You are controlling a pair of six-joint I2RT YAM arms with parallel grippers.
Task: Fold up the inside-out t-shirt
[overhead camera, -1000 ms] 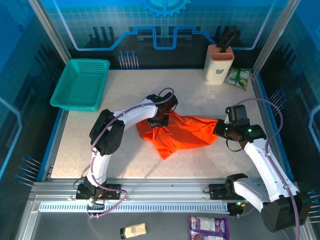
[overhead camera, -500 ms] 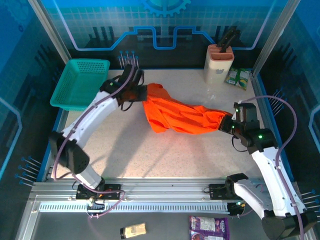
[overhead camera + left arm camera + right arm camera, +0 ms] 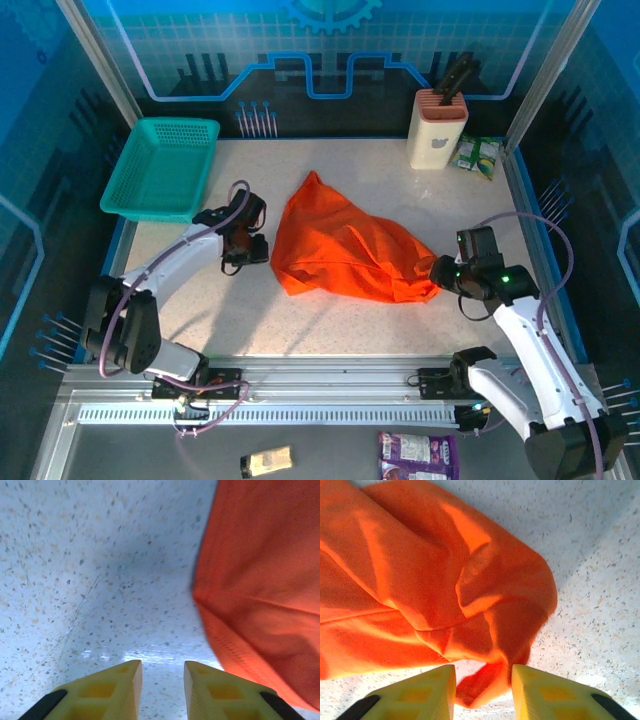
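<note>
The table [image 3: 330,320], pale and speckled, fills the space inside a blue-walled frame. The orange t-shirt [image 3: 345,250] lies on it a little right of the middle, a rumpled, loosely bunched heap with one corner pointing toward the far edge and its long lower edge running toward the right arm. No sleeve or collar can be made out in the folds. A teal mesh basket [image 3: 160,170] sits at the far left corner, well apart from the cloth. A cream knife block [image 3: 438,125] with dark handles stands at the far right, with a green packet [image 3: 478,155] just beside it. The left tool [image 3: 162,672] hangs low over bare table just beside the t-shirt's left edge; its yellow fingers [image 3: 117,687] stand apart with only table showing between them, and the cloth runs past its right finger, though contact cannot be told. The right tool [image 3: 483,677] is at the t-shirt's right end, its fingers also apart; a small tip of orange cloth lies in the gap between them and is not pinched. In front of the rail lie a purple packet [image 3: 418,455] and a small tan wrapper [image 3: 267,461].
</note>
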